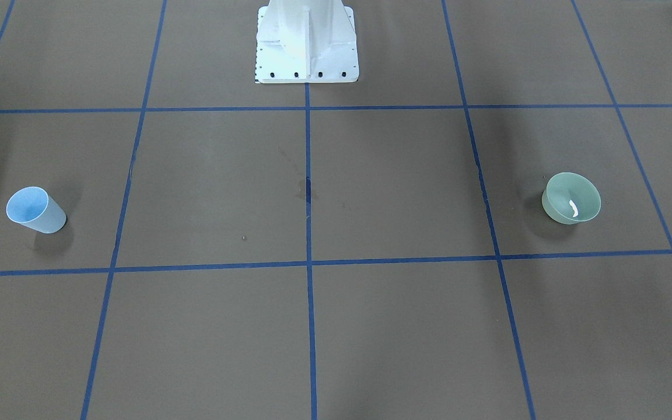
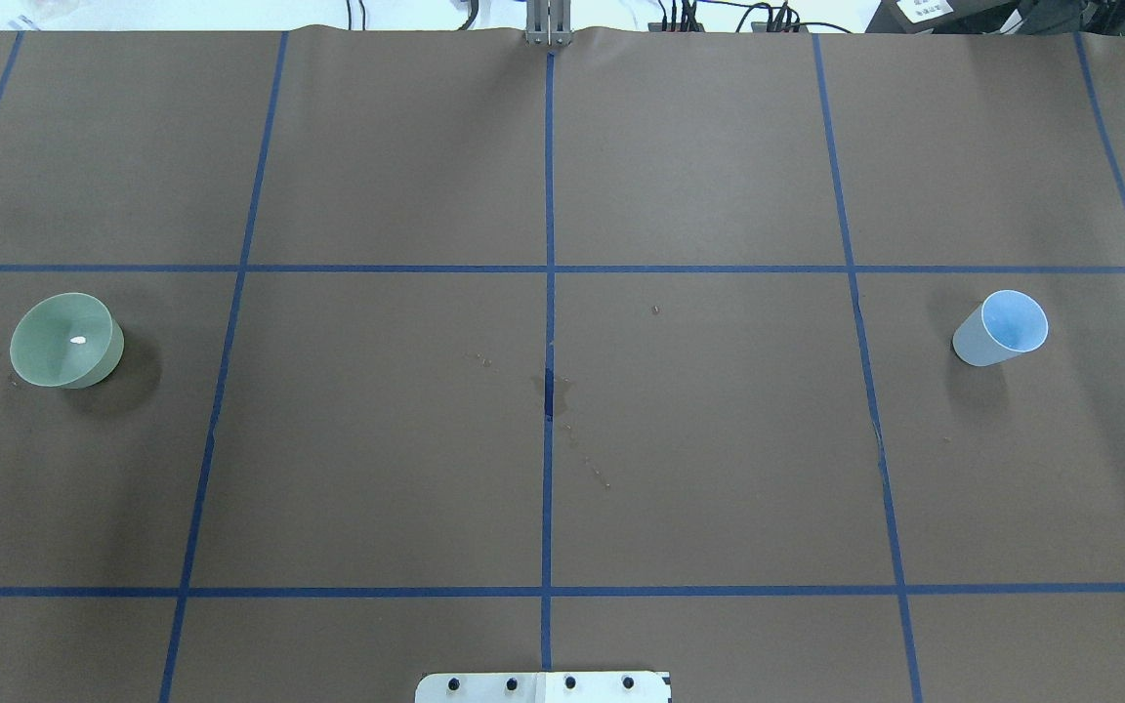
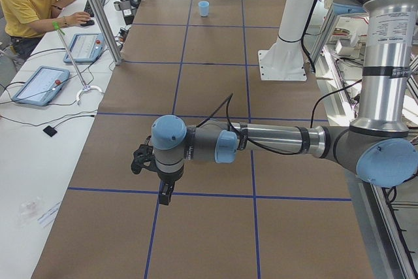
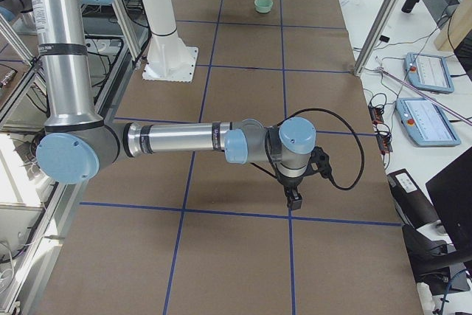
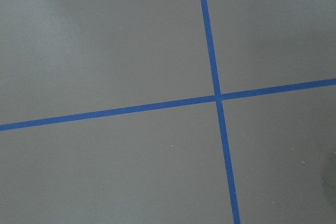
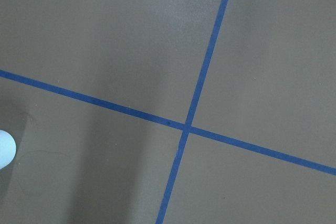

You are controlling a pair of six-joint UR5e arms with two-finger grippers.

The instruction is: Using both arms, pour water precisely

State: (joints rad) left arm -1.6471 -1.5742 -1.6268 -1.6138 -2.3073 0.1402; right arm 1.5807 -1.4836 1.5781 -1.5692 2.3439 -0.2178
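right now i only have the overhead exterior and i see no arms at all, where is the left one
Observer: Exterior left shows the left arm stretched level over the table, left fingers pointing down.
Operator: whats under it
Observer: Its wrist camera shows a crossing of blue tape lines on the brown surface.
Operator: and the right one
Observer: Exterior right shows the right arm stretched out likewise, right fingers pointing down; open or shut, I cannot tell.

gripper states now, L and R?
Left gripper: cannot tell, it shows only in a side view.
Right gripper: cannot tell, it shows only in a side view.
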